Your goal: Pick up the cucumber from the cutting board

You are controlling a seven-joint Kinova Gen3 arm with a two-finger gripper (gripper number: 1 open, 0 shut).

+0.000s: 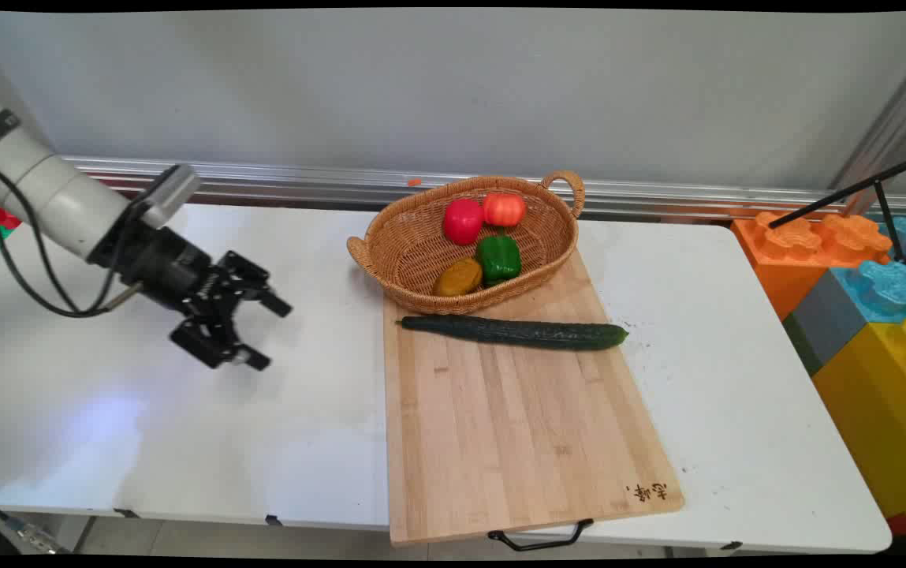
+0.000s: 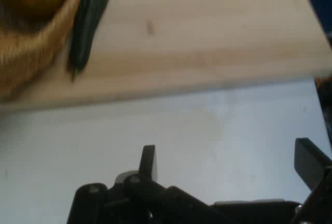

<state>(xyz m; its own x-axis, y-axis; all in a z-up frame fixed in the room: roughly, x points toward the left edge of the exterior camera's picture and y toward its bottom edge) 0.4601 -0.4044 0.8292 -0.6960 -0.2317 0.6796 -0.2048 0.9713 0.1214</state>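
My black gripper hangs open over the bare white table, left of the wooden cutting board, with nothing between its fingers. A long dark green cucumber lies across the board, its near tip pointing toward the gripper. Behind it a wicker basket holds a red pepper, an orange tomato, a green pepper and a brown potato. In the hand view the gripper faces the board's edge, with the cucumber's tip and the basket at upper left.
Large orange, blue, grey and yellow toy blocks stand off the table's right end, with a black tripod leg over them. A metal rail runs along the wall behind the table. The board's black handle overhangs the front edge.
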